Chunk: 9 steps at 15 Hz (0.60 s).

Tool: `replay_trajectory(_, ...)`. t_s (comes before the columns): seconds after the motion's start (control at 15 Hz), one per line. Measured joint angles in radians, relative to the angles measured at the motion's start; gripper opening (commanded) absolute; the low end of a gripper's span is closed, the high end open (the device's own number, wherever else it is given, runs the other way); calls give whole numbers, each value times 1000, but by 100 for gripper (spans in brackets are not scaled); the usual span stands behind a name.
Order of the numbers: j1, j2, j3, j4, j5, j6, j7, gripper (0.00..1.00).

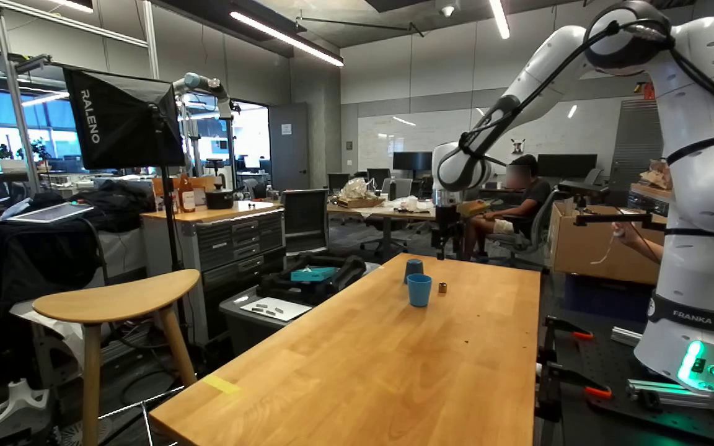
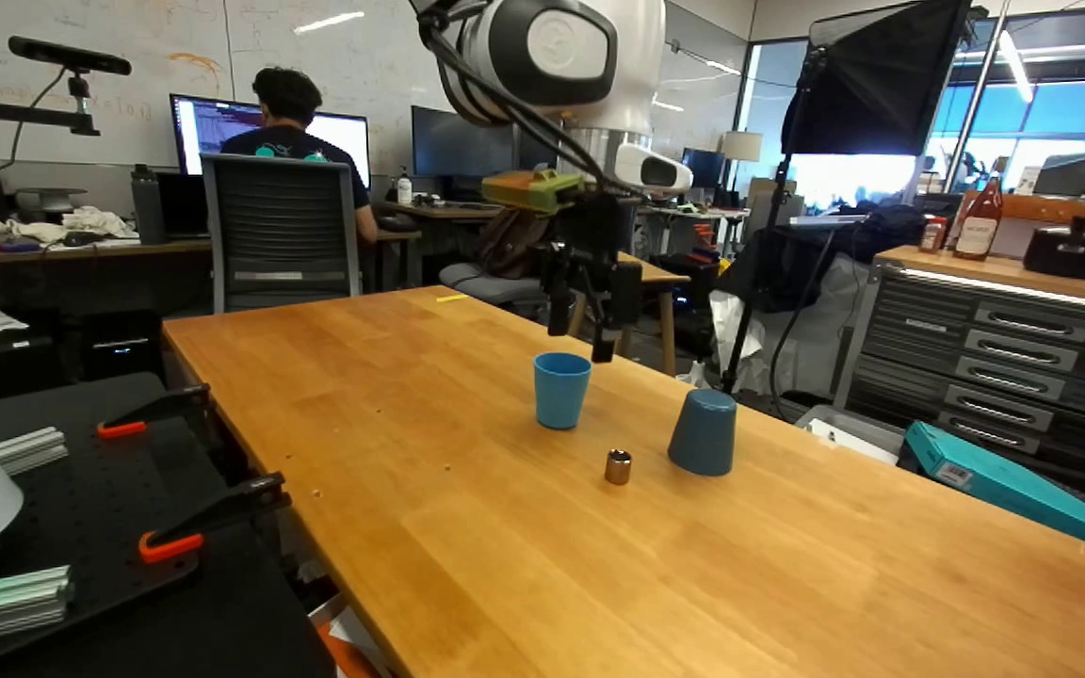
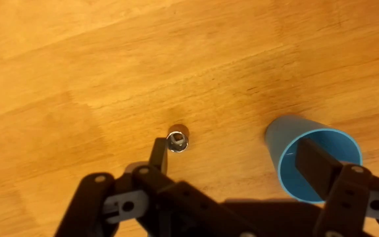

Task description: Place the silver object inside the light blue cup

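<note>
The silver object, a small hollow metal cylinder, stands upright on the table in both exterior views [image 1: 442, 287] [image 2: 618, 467] and the wrist view [image 3: 177, 141]. The light blue cup, upright with its mouth up, stands near it, apart from it [image 1: 419, 291] [image 2: 561, 393] [image 3: 283, 131]. My gripper hangs above the table, pointing down, open and empty [image 1: 442, 248] [image 2: 580, 341] [image 3: 234, 148]. In the wrist view its left finger overlaps the silver object's edge. Its right finger covers part of the cup's mouth. The visible inside of the cup holds nothing.
A darker blue cup [image 1: 413, 267] [image 2: 704, 433] stands upside down on the table near the light blue cup and the silver object. The wooden table [image 1: 363, 371] has clamps along one edge [image 2: 213, 513]. A grey bin stands beside its far side [image 1: 239, 322].
</note>
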Motion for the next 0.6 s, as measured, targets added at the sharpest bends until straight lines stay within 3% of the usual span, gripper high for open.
replay_trajectory(0.2, -2, 97, 3, 36, 12, 62, 42, 100)
replay_trajectory(0.6, -35, 230, -7, 145, 13, 76, 108, 100)
